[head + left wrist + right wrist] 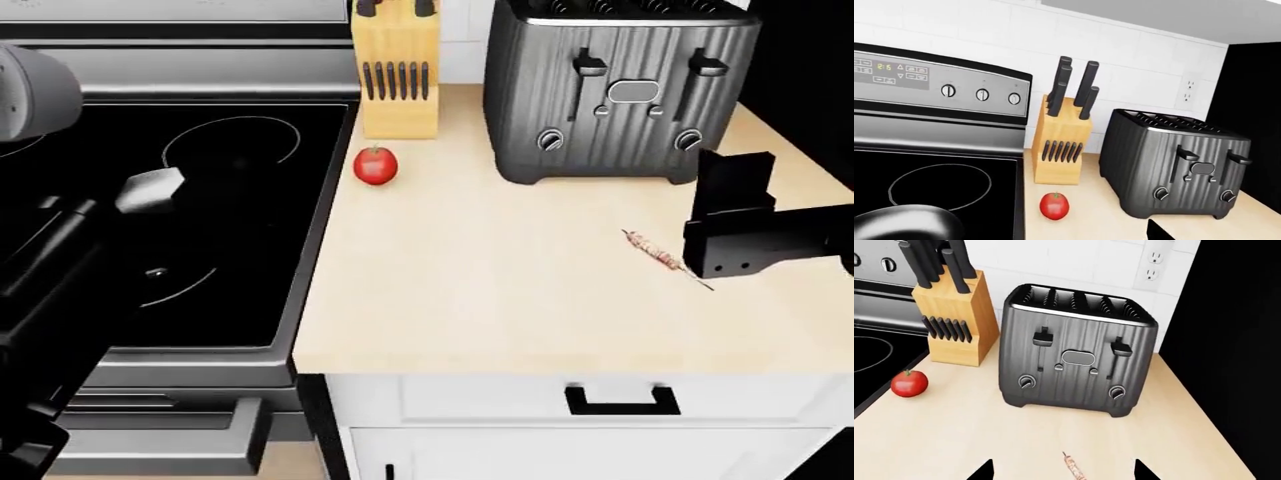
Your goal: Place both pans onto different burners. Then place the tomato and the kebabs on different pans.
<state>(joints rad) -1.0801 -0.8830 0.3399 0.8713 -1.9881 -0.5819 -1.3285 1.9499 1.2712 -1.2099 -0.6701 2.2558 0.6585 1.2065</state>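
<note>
- A pan (904, 222) is lying on the black cooktop (254, 215), just beside a burner ring (939, 186); whether it is centred on a burner cannot be told, and the second pan is not showing.
- The tomato (376, 166) is sitting on the wooden counter (507, 300), near the knife block (395, 75), not yet in a pan.
- The kebab (663, 258) is lying on the counter in front of the toaster (617, 90), also not yet placed.
- The right gripper (1062, 474) is hovering over the kebab, its two fingertips standing wide apart and gripping nothing.
- The left gripper is not showing its fingers clearly in any view; its state cannot be told.
- Judged progress: both food placements are remaining.
</note>
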